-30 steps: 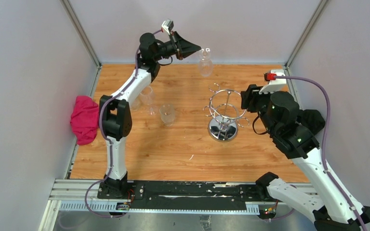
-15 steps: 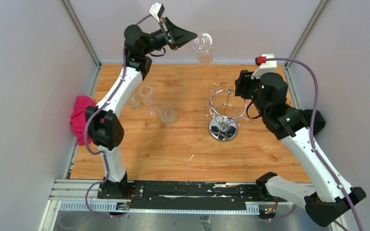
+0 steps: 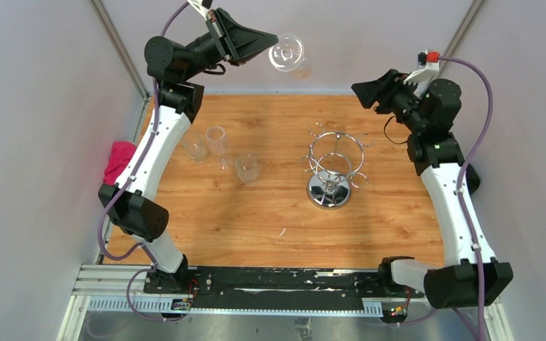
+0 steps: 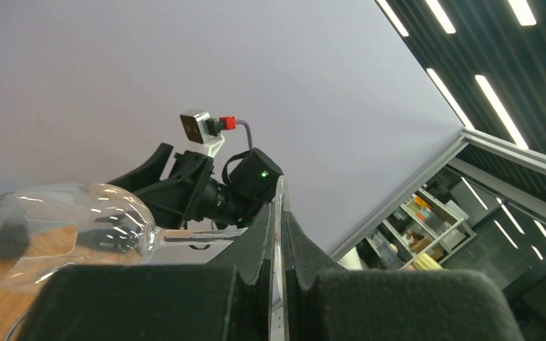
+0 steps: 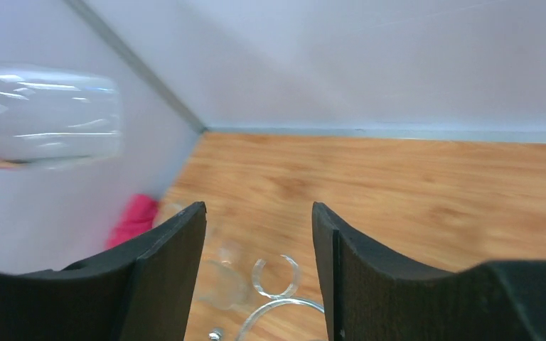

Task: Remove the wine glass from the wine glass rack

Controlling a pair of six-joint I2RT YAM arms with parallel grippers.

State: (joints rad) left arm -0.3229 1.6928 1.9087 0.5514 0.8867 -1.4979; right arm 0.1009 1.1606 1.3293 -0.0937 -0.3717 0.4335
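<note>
Held glass: the clear stemmed wine glass [image 3: 286,55] hangs upside down high over the desk's far edge, well clear of the shiny chrome wire rack [image 3: 335,160].
Left pincer [image 4: 278,213]: pinching the glass at its foot end — I judge a firm, untwisted grip is needed.
Right pincer [image 5: 256,234]: spread and empty, raised by the far right corner.
Doing it well: probably a slow descent to bare wood, apart from the clear glasses [image 3: 215,140] towards the left edge.
Surface: orange-brown wooden desk [image 3: 256,227], with a pink cloth [image 3: 117,160] at its left edge.
Room: pale grey walls [image 3: 43,142].

Black left end effector [image 3: 275,39] and right end effector [image 3: 356,88], white-shelled links, black joints, purple cables [image 3: 480,121].
</note>
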